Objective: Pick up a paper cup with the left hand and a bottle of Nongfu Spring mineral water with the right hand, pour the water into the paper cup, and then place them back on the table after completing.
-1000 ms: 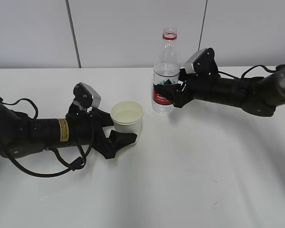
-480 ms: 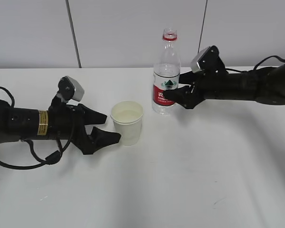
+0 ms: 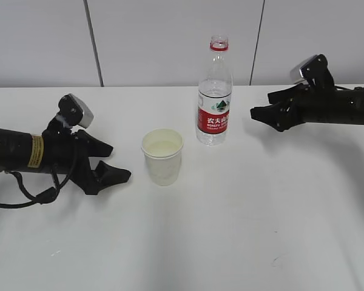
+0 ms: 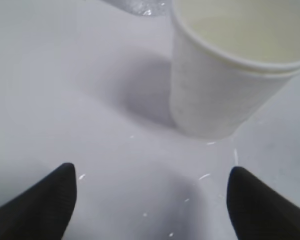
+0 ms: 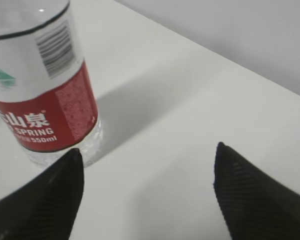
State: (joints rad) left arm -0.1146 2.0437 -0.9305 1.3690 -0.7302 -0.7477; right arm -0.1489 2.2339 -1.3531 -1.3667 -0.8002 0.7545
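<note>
Standing upright on the desk [image 3: 230, 230], the paper cup [image 3: 162, 156] and bottle [image 3: 214, 91] sat apart. The left end effector [image 3: 112, 162] and right end effector [image 3: 261, 107] gaped, empty.

A pale grey panelled wall [image 3: 170, 42] with two dark vertical seams [image 3: 93, 42] rises at the far side.

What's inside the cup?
The cup looks to have pale water in it, reaching partway up the inside wall. The bottom can't be made out, and the near wall hides the rest.
</note>
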